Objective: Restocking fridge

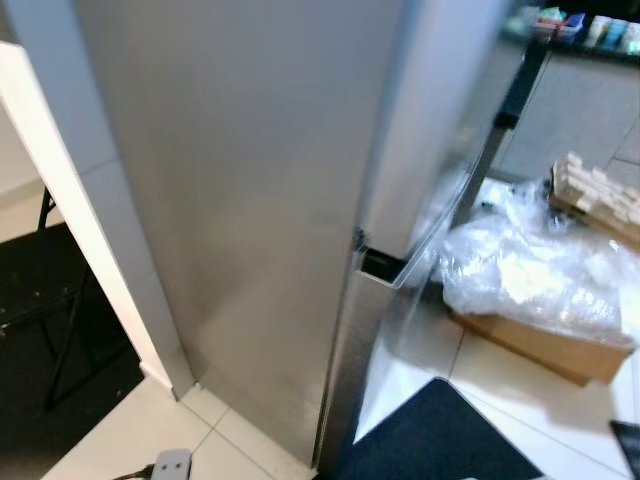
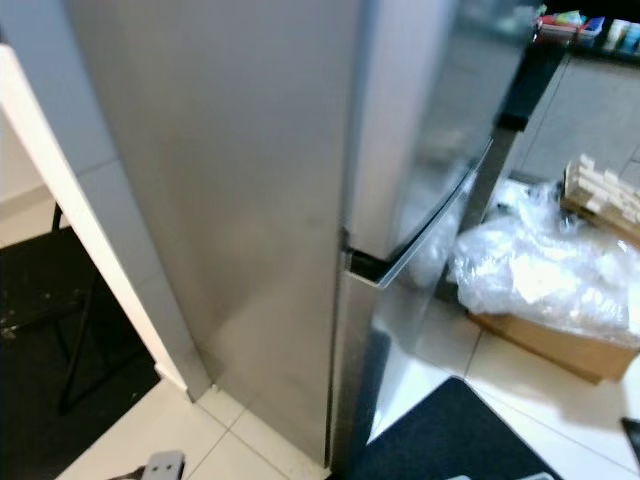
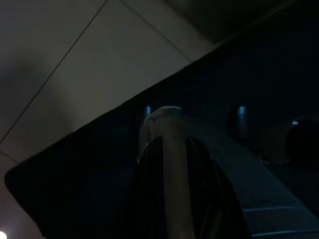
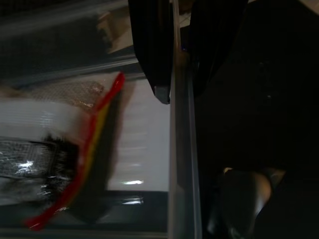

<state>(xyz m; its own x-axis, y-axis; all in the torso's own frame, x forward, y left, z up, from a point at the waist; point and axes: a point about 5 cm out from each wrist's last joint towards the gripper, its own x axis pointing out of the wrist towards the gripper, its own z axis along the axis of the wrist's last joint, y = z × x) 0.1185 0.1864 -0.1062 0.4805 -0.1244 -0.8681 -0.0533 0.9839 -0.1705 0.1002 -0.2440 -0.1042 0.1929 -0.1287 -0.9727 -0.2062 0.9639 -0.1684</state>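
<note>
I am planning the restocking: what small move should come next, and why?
Probably step right, onto the mat, to face the fridge: its doors look shut, and the head camera meets mostly its side wall.

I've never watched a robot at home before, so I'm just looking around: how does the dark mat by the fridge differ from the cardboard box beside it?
The mat is dark, almost black; the box is light brown cardboard. The mat lies flat on the tiles, while the box stands up from the floor. The mat's top is bare, whereas the box is heaped with crumpled clear plastic. The mat sits right in front of the fridge; the box is further to the right. Both rest on the pale tiled floor.
</note>
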